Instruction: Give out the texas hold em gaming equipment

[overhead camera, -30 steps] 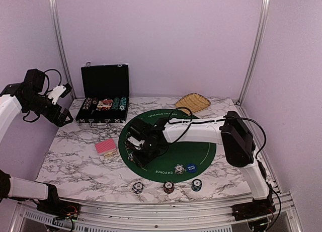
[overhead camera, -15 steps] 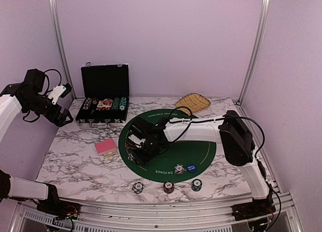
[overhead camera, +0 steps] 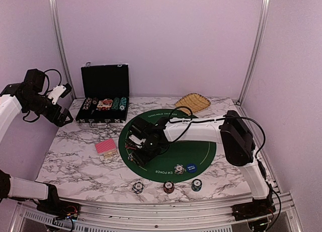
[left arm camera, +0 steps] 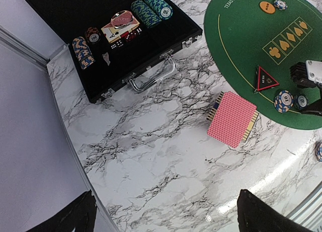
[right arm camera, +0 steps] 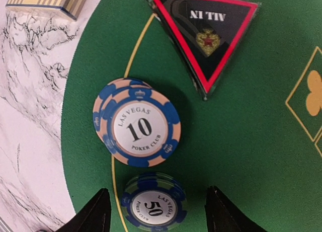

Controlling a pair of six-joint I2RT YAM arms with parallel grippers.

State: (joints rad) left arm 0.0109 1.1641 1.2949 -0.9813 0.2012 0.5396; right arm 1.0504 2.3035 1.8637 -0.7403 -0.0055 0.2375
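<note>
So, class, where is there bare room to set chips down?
Bare marble: between the black case and card deck, and the near-left corner. Crowded: the green mat's left edge, around the right gripper, triangular marker and chips.

Pink-backed cards [left arm camera: 232, 119] beside green mat [left arm camera: 236, 35]

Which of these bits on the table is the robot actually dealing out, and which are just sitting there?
Part of the job: pink-backed cards; striped 10 chips; 50 chips; black-red triangular marker; orange button; blue button.
Just lying about: woven basket. The green mat and black case only hold the gear.
</note>
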